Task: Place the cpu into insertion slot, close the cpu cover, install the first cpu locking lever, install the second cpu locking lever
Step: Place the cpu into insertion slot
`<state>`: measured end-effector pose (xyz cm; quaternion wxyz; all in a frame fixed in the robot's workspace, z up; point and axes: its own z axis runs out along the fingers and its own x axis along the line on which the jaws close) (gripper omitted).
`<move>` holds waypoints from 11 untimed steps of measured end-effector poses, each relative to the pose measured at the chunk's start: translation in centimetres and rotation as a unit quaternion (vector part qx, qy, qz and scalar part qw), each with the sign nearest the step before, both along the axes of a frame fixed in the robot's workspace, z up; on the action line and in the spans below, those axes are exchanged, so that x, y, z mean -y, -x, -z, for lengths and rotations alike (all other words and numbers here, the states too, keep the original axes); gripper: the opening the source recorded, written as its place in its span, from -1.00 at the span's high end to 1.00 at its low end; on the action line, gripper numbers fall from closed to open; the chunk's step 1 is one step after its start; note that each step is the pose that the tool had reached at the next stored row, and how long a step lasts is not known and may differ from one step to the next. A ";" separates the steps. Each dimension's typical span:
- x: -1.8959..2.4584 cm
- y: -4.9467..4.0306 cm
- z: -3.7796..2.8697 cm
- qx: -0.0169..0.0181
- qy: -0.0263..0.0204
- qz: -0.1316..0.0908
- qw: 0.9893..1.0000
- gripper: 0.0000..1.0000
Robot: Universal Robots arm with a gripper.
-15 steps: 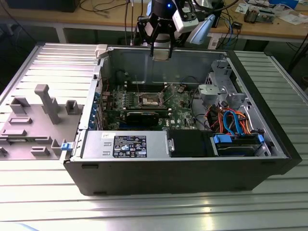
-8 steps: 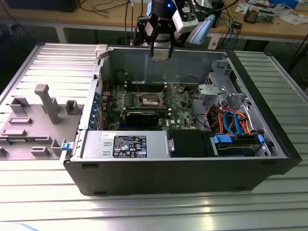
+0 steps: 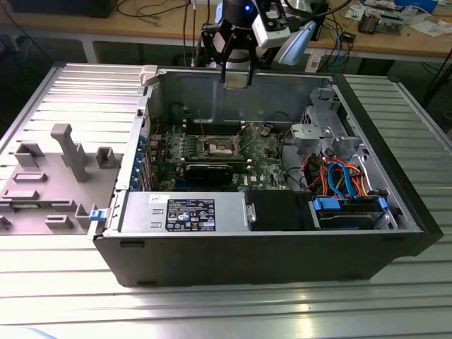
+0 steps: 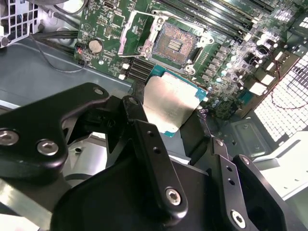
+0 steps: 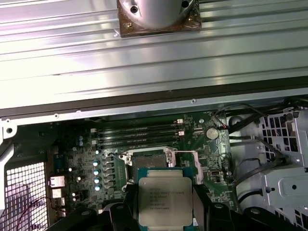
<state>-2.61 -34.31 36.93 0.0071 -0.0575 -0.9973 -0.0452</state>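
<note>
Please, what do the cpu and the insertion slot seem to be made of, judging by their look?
The cpu, held between the jaws, seems to have a dull silver metal top that reflects light softly, on a green board-like base visible at its edges. The insertion slot looks like dark plastic with a grid of fine, probably metal, contacts, inside a shiny silver metal rim.

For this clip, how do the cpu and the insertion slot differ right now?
The cpu has a dull silver top; the insertion slot is dark with fine contacts. The cpu is held in the gripper, clear of the green motherboard; the insertion slot sits empty in it. Both are square.
</note>
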 end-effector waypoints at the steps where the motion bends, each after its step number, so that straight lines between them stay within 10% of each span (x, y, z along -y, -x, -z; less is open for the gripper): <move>1: 0.00 0.00 0.00 0.000 0.000 0.001 1.000 -0.08; 11: 0.00 0.00 0.00 0.000 0.000 0.004 1.000 -0.08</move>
